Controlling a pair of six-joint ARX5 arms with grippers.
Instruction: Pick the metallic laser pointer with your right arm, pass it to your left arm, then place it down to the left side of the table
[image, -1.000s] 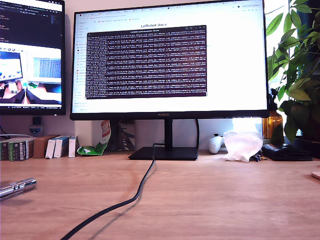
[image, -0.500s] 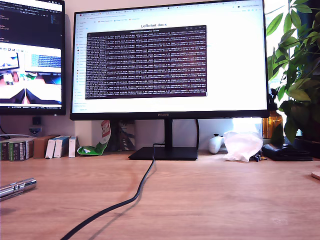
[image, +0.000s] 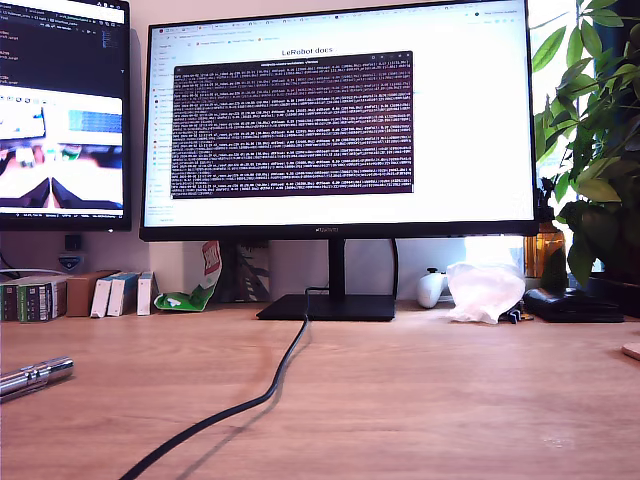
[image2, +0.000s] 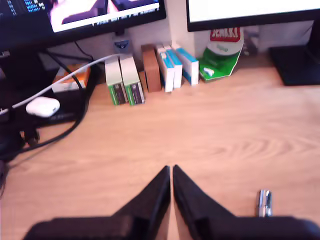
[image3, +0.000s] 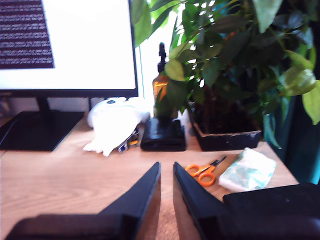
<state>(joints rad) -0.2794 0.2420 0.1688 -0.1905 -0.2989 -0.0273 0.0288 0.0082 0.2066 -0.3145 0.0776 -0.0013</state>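
Note:
The metallic laser pointer (image: 35, 377) lies on the wooden table (image: 450, 400) at the exterior view's far left, with nothing touching it. Its chrome end (image2: 264, 202) also shows in the first wrist view, off to the side of my first gripper (image2: 171, 170), whose black jaws meet at the tips with nothing between them. My second gripper (image3: 166, 167) hovers over bare wood, its jaws a thin slit apart and holding nothing. Neither arm shows in the exterior view.
A black cable (image: 250, 405) runs from the monitor stand (image: 328, 305) toward the front edge. Small boxes (image2: 150, 72) line the back wall. Orange scissors (image3: 202, 172), a tissue pack (image3: 247, 170), a black case (image3: 162, 134) and a plant (image3: 225, 75) crowd the second gripper's side.
The laser pointer lies where it was. Only the camera pictures on the monitor at the exterior view's left and the terminal text on the centre monitor have changed.

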